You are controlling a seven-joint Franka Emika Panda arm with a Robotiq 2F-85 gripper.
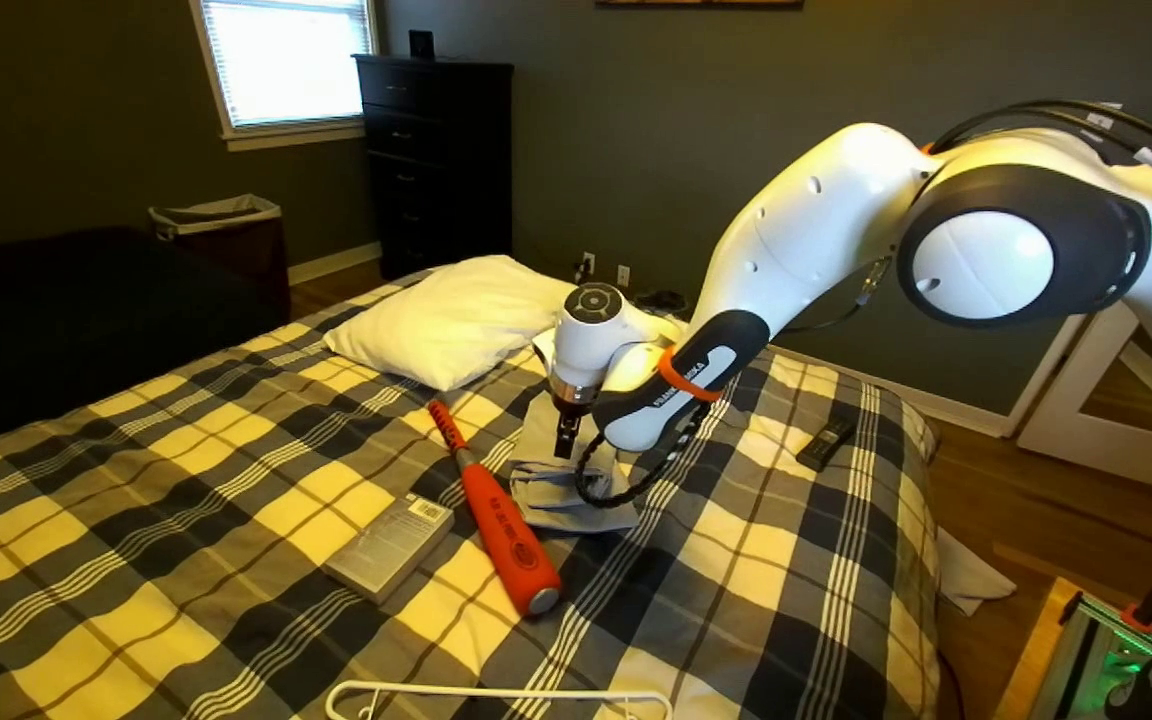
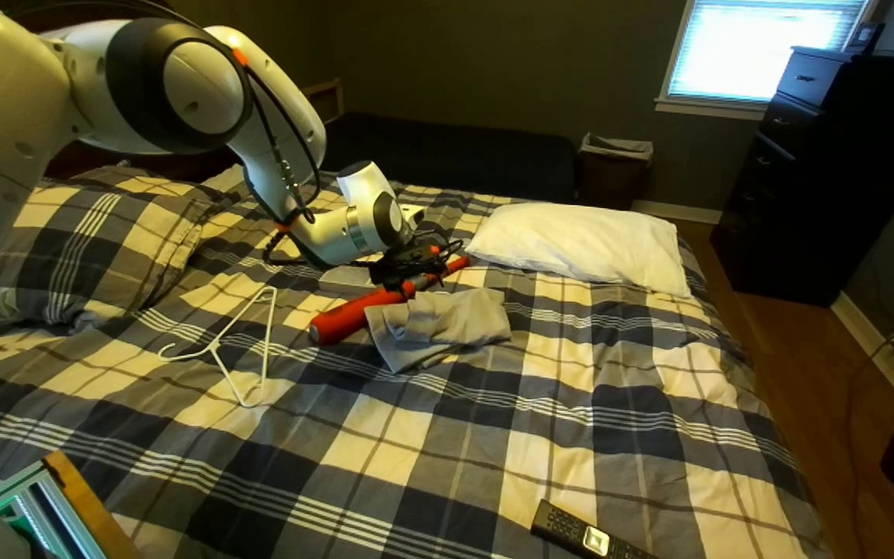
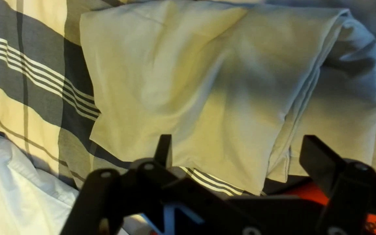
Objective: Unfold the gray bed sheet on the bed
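In an exterior view: dark wall (image 1: 556,150) at twelve o'clock, black dresser (image 1: 441,170) at eleven. Blind-covered window (image 1: 286,65) between ten and eleven, glaring white. Bin (image 1: 236,250) near ten. Black furniture (image 1: 76,310) at nine, shadowed. Wood floor (image 1: 1066,510) around four.

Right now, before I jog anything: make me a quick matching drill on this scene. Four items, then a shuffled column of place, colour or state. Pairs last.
Items
1. bed sheet
2. bat
3. pillow
4. fingers

Place, colour or state
A. lying between the gray box and the bed sheet
B. apart, with a gap between them
C. folded over and wrinkled
D. white

Pairs: 1-C, 2-A, 3-D, 4-B
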